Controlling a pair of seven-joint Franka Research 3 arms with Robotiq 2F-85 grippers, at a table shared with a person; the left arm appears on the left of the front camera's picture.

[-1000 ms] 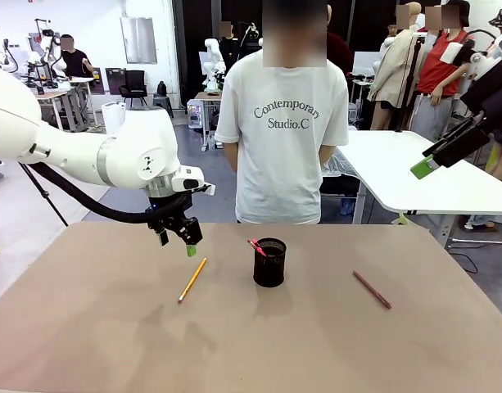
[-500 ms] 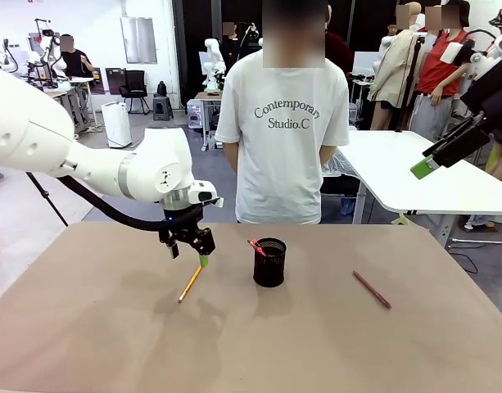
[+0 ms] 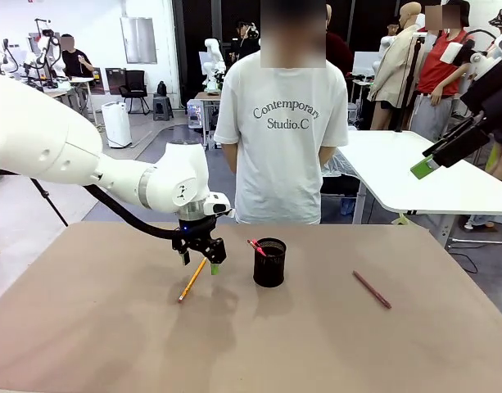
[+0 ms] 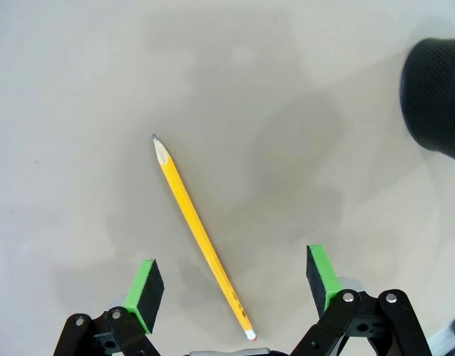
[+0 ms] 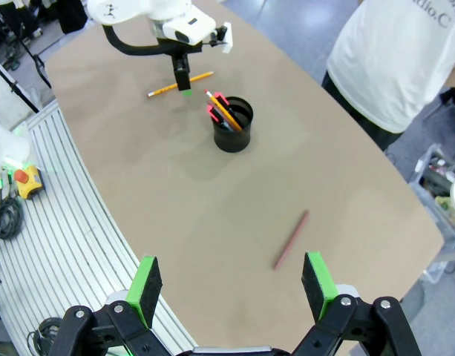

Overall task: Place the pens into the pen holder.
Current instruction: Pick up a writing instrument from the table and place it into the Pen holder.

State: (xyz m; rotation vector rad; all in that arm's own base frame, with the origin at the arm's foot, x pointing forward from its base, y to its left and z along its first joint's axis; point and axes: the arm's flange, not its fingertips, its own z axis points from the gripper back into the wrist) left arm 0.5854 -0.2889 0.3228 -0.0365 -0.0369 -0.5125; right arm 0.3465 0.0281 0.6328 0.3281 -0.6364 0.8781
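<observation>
A yellow-orange pen (image 3: 192,280) lies on the brown table, left of the black mesh pen holder (image 3: 269,263). My left gripper (image 3: 203,255) hangs open just above the pen's far end. In the left wrist view the yellow pen (image 4: 200,233) runs diagonally between the green pads (image 4: 147,293), and the holder (image 4: 439,96) sits at the upper right. A pen with a pink-red end (image 3: 256,246) sticks out of the holder. A maroon pen (image 3: 372,289) lies on the table to the right. My right gripper (image 5: 232,285) is open high above the table, off to the right of the maroon pen (image 5: 290,239) and the holder (image 5: 233,124).
A person in a white T-shirt (image 3: 282,123) stands at the table's far edge, no hands over the table. A white table (image 3: 414,176) stands behind on the right. The brown table (image 3: 316,344) has free room in front of the pens.
My left arm has moved right and down, bringing its open gripper over the yellow pen. The right arm, the other pens and the holder have stayed put.
</observation>
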